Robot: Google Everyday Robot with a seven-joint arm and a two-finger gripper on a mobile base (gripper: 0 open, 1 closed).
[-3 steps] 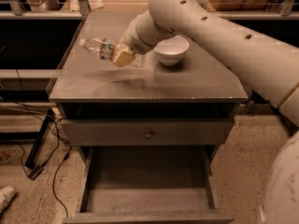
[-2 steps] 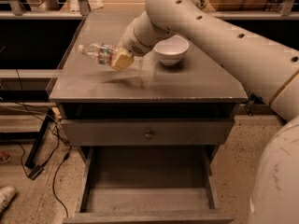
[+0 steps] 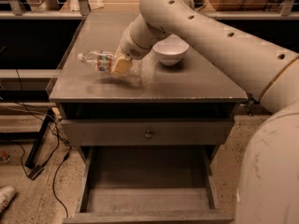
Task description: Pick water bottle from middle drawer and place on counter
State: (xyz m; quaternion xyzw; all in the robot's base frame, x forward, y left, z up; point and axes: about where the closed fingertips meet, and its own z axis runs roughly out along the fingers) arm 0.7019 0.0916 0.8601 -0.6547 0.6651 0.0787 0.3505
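Observation:
The water bottle point(image 3: 99, 60) lies sideways in the air just above the counter point(image 3: 187, 85), white cap pointing left, its shadow on the grey top below it. My gripper point(image 3: 120, 65) is shut on the bottle's right half, with a tan finger pad showing at its front. The arm reaches in from the upper right. Below, the middle drawer point(image 3: 147, 190) is pulled out and its flat bottom is bare.
A white bowl point(image 3: 170, 50) stands on the counter just right of the gripper. A shut drawer front with a round knob point(image 3: 148, 135) sits above the open drawer. Cables trail on the floor at the left. The robot's body fills the lower right.
The gripper with the bottle has shifted slightly left and lower toward the counter top. The bowl and drawer have not moved.

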